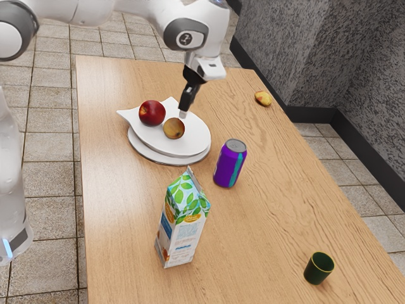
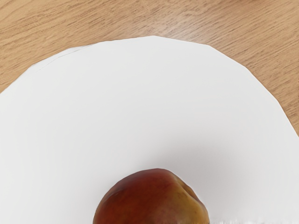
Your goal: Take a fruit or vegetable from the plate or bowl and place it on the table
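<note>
My black gripper (image 1: 183, 114) points down over the white leaf-shaped dish (image 1: 193, 140), its tip close to the yellow-brown fruit (image 1: 174, 128). Whether it touches the fruit, I cannot tell. A dark red apple (image 1: 152, 113) lies beside that fruit on the same dish, toward the exterior view's left. In the wrist view a red and yellow fruit (image 2: 149, 200) is at the lower edge, just under my hand, with the white dish (image 2: 140, 98) around it. The wooden table (image 1: 266, 215) extends beyond the dish.
A purple can (image 1: 230, 163) stands close to the dish, with a milk carton (image 1: 182, 221) nearer the camera. A dark green cup (image 1: 318, 268) is at the exterior view's lower right. Another yellow-red fruit (image 1: 263, 98) lies by the table's far edge.
</note>
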{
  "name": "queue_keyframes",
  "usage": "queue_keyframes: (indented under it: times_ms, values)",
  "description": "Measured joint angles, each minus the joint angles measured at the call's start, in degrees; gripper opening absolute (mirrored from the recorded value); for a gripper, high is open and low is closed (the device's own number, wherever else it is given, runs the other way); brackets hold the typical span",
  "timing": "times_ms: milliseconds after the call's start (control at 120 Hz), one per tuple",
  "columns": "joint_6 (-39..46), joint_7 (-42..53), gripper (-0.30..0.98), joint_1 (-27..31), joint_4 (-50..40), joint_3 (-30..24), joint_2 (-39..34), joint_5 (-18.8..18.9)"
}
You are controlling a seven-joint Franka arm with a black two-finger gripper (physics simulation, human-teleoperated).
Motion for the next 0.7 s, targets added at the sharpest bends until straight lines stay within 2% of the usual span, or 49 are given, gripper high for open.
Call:
queue_keyframes:
  times_ms: [700]
  values:
    - [4.6, 10.8, 0.69, 0.1, -9.0, 2.2, -2.1, -0.2]
